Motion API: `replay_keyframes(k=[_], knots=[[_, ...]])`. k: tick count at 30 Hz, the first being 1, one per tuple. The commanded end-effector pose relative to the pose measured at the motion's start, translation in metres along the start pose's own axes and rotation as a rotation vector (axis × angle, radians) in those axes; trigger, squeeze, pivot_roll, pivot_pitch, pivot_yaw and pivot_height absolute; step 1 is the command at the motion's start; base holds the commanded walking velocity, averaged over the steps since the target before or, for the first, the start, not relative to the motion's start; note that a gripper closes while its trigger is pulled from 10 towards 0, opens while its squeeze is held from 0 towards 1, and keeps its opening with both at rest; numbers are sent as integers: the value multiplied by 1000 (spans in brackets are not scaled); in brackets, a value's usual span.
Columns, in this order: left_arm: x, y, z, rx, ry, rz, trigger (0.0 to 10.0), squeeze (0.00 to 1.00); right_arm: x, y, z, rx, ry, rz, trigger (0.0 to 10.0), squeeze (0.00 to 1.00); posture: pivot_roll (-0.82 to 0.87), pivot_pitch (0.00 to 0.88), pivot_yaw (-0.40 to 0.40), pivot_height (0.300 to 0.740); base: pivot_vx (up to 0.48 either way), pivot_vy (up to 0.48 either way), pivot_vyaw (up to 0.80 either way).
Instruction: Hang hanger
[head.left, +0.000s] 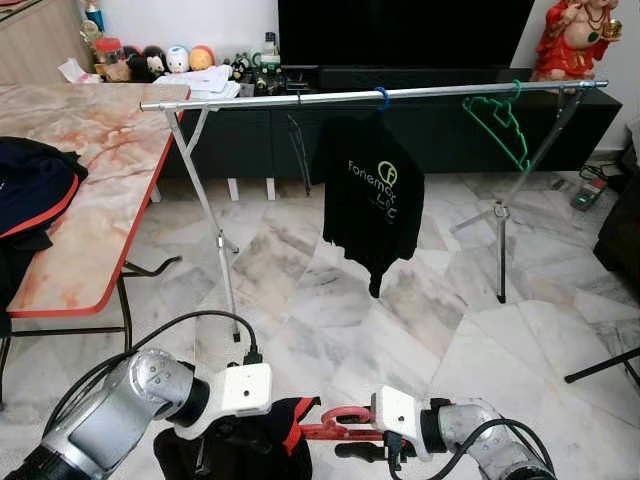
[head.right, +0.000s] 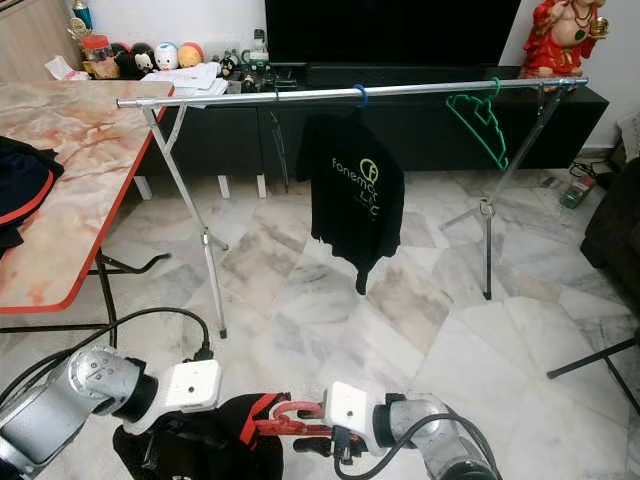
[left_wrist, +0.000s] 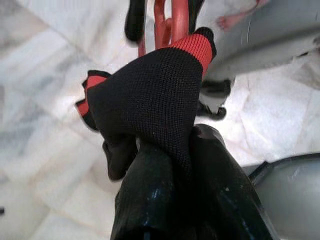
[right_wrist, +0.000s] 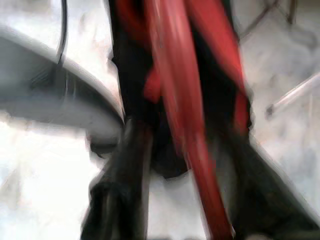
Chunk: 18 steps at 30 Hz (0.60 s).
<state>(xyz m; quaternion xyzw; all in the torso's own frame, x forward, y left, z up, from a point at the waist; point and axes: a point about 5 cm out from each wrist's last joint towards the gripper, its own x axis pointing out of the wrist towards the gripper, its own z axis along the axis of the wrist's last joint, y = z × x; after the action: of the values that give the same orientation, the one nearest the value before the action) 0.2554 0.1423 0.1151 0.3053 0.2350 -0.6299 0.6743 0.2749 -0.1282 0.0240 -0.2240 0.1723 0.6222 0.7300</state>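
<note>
Hanging black shirt (head.left: 372, 195) with red trim, both end effectors gripping red hanger (head.left: 335, 424)

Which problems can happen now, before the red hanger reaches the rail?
1. The black garment is pinched in the left end effector and could slide off the red hanger held by the right end effector.
2. The rail already carries a black T-shirt and a green hanger; the load might snag them.

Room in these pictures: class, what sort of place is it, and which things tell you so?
Probably a home living room: a drying rack with a black shirt stands on a marble floor before a dark TV cabinet.
</note>
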Motion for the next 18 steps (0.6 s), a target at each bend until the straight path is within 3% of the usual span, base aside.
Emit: replay_keyframes(k=[1, 2, 3, 4, 5, 12, 13, 14, 15, 18], knots=[[4, 0, 18, 72, -47, -25, 10000, 0, 6, 2, 3, -15, -7, 12, 10000, 0, 89, 100, -9, 740, 0, 0, 0], [4, 0, 18, 72, -47, -24, 10000, 0, 6, 2, 3, -9, -10, 17, 10000, 0, 89, 100, -9, 740, 0, 0, 0], [4, 0, 19, 74, -47, -24, 10000, 0, 7, 3, 3, 1, -17, 30, 8667, 0, 91, 102, -8, 740, 0, 0, 0], [4, 0, 19, 74, -47, -24, 10000, 0, 7, 3, 3, 1, -17, 30, 8667, 0, 91, 102, -8, 740, 0, 0, 0], [4, 1, 19, 76, -46, -23, 10000, 0, 7, 5, 3, 14, -24, 54, 6353, 0, 91, 102, -8, 740, 0, 0, 0], [4, 1, 19, 76, -46, -23, 10000, 0, 7, 5, 3, 14, -24, 54, 6353, 0, 91, 102, -8, 740, 0, 0, 0], [4, 1, 19, 76, -46, -24, 10000, 0, 7, 6, 3, 14, -26, 67, 2667, 0, 91, 102, -8, 740, 0, 0, 0], [4, 0, 18, 79, -43, -31, 10000, 0, 5, -3, 9, 20, -59, -3, 5255, 0, 94, 103, -7, 740, 0, 0, 0], [3, -1, 18, 79, -41, -33, 10000, 0, 4, -6, 11, 26, -74, -23, 9373, 0, 94, 103, -7, 740, 0, 0, 0], [3, -1, 17, 79, -38, -36, 10000, 0, 2, -11, 15, 43, -111, -44, 10000, 0, 93, 102, -7, 740, 0, 0, 0]])
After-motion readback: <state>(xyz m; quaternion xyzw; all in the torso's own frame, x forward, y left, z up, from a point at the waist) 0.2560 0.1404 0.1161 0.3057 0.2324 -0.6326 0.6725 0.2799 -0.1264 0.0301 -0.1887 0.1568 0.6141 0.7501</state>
